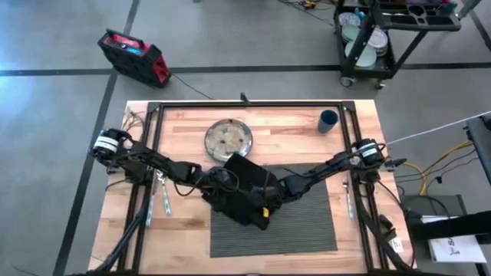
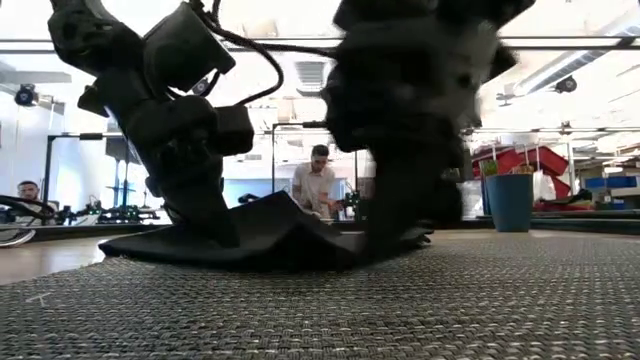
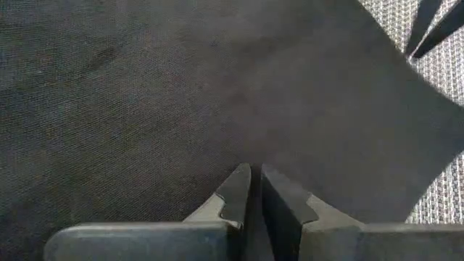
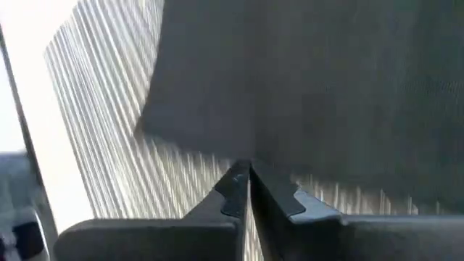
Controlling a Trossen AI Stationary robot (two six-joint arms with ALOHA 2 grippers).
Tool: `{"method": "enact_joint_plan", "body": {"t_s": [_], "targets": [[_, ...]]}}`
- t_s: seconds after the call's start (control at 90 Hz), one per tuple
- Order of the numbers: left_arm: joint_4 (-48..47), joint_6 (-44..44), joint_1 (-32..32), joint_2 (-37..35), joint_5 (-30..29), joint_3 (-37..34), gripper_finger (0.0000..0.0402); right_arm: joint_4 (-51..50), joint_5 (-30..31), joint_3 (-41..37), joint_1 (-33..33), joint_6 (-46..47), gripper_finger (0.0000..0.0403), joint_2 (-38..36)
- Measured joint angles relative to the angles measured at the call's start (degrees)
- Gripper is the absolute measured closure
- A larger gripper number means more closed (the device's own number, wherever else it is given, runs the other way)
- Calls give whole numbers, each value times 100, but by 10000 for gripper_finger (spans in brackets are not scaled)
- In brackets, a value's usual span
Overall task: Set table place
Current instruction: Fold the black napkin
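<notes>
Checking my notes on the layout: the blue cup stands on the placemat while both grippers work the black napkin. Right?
Not quite. The high view shows the blue cup on the bare table, beyond the placemat. Both the left gripper and right gripper do work the black napkin.

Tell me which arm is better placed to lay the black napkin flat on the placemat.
Probably the right gripper: it pinches the napkin over the placemat. The left gripper is at the middle of the napkin.

Both arms work a rumpled black napkin [image 2: 270, 240] over the ribbed placemat [image 2: 400, 300].
</notes>
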Motion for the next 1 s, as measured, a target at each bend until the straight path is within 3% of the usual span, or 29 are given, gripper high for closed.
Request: {"method": "enact_joint_plan", "body": {"t_s": [0.244, 0.478, 0.656, 0.767, 0.867, 1.0], "targets": [[-117, 915, 30, -322, 32, 418, 381, -94, 1795, -4, 247, 653, 403, -493], [-861, 1977, 463, -315, -325, 1105, 381, -59, 2750, -11, 244, 1157, 403, -760], [-1466, 2477, 1229, -319, -265, 1409, 381, -93, 2781, -13, 244, 1210, 403, -760], [-1580, 2499, 1873, -332, 465, 1456, 373, -119, 2688, -110, 247, 1183, 403, -760], [-1664, 2499, 2368, -332, 1195, 1456, 349, -102, 2505, -210, 247, 1144, 401, -764], [-2007, 2574, 2697, -332, 1415, 1456, 298, -98, 2316, -362, 283, 1141, 381, -770]]}}
